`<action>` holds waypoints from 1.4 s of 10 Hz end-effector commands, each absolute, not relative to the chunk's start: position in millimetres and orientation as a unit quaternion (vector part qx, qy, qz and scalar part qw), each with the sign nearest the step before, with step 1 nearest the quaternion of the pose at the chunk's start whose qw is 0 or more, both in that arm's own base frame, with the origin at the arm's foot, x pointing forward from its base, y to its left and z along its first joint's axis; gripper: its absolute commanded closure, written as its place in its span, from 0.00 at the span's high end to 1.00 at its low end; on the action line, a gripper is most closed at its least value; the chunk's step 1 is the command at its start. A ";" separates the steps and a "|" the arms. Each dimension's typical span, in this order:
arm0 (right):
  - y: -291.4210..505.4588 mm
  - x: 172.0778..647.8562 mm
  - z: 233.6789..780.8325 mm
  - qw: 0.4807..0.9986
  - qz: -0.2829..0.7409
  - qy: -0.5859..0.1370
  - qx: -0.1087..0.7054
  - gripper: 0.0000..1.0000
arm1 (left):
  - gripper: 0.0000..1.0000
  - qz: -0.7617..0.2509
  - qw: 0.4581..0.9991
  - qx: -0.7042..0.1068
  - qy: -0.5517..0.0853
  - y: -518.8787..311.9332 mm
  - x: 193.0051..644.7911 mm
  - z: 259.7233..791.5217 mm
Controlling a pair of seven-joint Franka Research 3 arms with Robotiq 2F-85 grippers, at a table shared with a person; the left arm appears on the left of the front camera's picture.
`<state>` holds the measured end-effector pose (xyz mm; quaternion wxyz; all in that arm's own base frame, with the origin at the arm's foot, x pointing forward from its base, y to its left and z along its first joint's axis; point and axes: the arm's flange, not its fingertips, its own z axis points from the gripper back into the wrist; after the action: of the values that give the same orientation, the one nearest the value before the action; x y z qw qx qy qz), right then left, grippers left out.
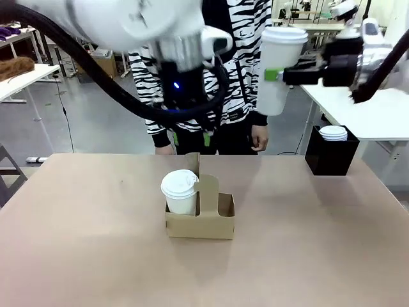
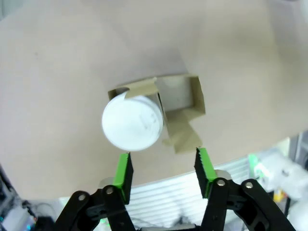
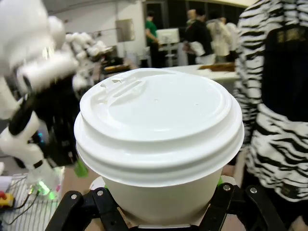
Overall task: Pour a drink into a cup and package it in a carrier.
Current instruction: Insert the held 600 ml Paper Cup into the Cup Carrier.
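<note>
Left gripper: hangs pointing down over the small brown cardboard drink carrier. In the wrist view the left gripper has its green pads well apart and nothing between them.
Right gripper: raised high on the robot's right, clamped sideways on a tall white paper cup with a domed white plastic lid.
Held cup: upright, well above the tan counter. In the right wrist view the held cup sits between the black fingers of the right gripper.
Carrier: stands near the middle of the counter with its central handle tab upright.
Second lidded white paper cup: seated upright in the carrier's pocket on the robot's left, just beside the tab.
Black box: at the counter's far right, with a stack of flat white lids on top.
Person: stands at the far side in a zebra-striped top, one hand hanging near the counter's edge.
</note>
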<state>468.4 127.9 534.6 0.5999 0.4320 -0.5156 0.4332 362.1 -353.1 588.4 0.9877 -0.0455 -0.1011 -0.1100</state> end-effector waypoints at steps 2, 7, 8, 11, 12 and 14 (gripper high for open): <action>159.5 481.9 499.2 0.543 0.491 -0.484 0.480 0.76 | 1.00 -0.247 0.965 -0.057 -0.065 -271.2 343.7 626.3; 190.3 477.8 435.2 0.505 0.512 -0.468 0.514 0.76 | 1.00 -0.414 0.903 -0.017 -0.117 -181.8 340.8 606.0; 190.6 469.3 446.2 0.499 0.509 -0.466 0.524 0.76 | 1.00 -0.375 0.923 -0.029 -0.081 -201.3 343.3 629.2; 190.6 469.3 446.2 0.499 0.509 -0.466 0.524 0.76 | 1.00 -0.375 0.923 -0.029 -0.081 -201.3 343.3 629.2; 190.8 471.4 437.3 0.501 0.508 -0.464 0.526 0.76 | 1.00 -0.389 0.917 -0.022 -0.089 -195.2 343.4 622.2; 204.6 468.1 415.2 0.469 0.523 -0.451 0.551 0.76 | 1.00 -0.435 0.892 -0.065 -0.105 -157.7 336.9 599.8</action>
<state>468.9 197.9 424.8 0.4926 0.5417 -0.4542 0.5076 344.6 -183.5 614.3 0.9075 -0.0372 -0.0913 -0.4083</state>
